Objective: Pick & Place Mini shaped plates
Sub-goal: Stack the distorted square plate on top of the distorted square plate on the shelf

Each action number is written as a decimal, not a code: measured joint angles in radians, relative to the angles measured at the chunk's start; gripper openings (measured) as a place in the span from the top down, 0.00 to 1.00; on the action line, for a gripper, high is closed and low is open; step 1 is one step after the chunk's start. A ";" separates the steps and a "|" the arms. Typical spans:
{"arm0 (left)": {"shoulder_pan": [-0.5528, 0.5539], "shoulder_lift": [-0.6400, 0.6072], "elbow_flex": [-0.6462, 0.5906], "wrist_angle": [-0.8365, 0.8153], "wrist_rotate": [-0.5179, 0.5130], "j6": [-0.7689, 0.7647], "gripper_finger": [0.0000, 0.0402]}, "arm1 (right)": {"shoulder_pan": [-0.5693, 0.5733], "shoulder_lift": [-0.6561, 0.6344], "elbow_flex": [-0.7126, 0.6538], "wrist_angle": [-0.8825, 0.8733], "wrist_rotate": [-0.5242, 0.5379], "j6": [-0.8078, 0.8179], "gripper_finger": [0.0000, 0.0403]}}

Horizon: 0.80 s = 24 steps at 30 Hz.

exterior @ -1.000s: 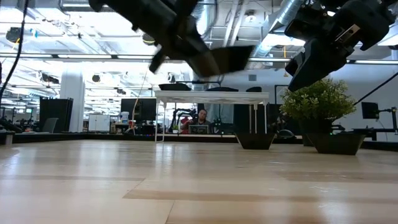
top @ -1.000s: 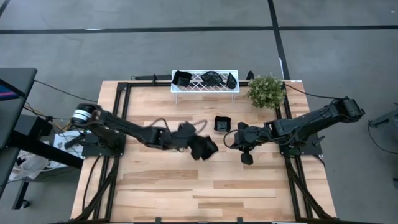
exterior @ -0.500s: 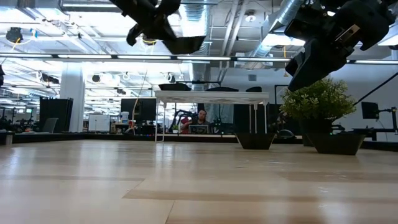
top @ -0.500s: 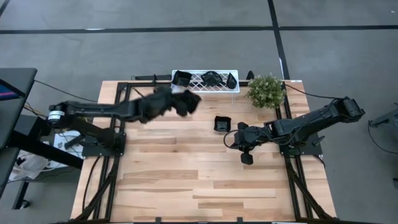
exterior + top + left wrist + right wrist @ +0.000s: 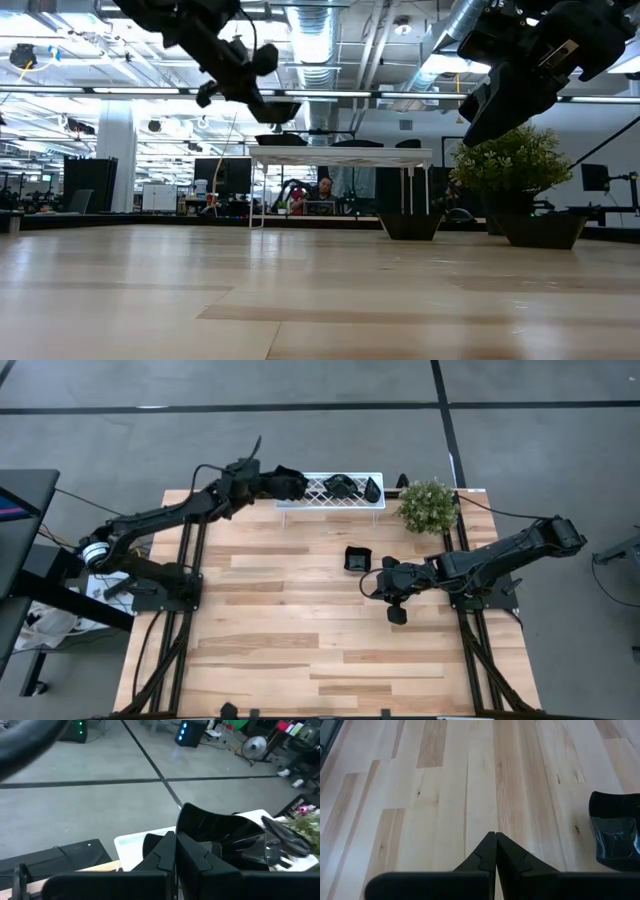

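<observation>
My left hand (image 5: 283, 482) grips a black mini plate (image 5: 225, 837) over the white rack's (image 5: 330, 503) left end; right hand (image 5: 396, 612) hangs closed mid-surface, another square plate (image 5: 357, 558) just beside it

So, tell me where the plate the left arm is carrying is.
In the high view the black plate is in the left gripper, over the left end of the white rack, at the table's far edge.

Glossy black mini shaped plates (image 5: 345, 486) sit on a white lattice rack (image 5: 318, 498); another black square plate (image 5: 357, 558) lies on the pale wood table (image 5: 300, 650), striped in blond and tan planks. The potted plant (image 5: 427, 505) is green, the arms dark, the floor grey
</observation>
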<state>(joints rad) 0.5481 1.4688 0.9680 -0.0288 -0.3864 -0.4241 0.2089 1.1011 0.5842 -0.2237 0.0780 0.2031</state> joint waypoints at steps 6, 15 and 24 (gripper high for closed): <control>0.035 0.071 0.000 0.134 0.051 0.001 0.98 | 0.000 0.000 0.000 0.000 0.000 0.000 1.00; 0.050 0.079 0.000 0.144 0.066 0.018 0.97 | 0.000 0.000 0.000 0.000 0.000 0.000 1.00; 0.047 0.079 0.000 0.159 0.068 0.024 0.97 | 0.000 0.000 0.000 0.000 0.000 0.000 1.00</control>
<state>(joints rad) 0.5949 1.5482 0.9676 0.1305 -0.3183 -0.4004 0.2089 1.1010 0.5842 -0.2241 0.0780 0.2031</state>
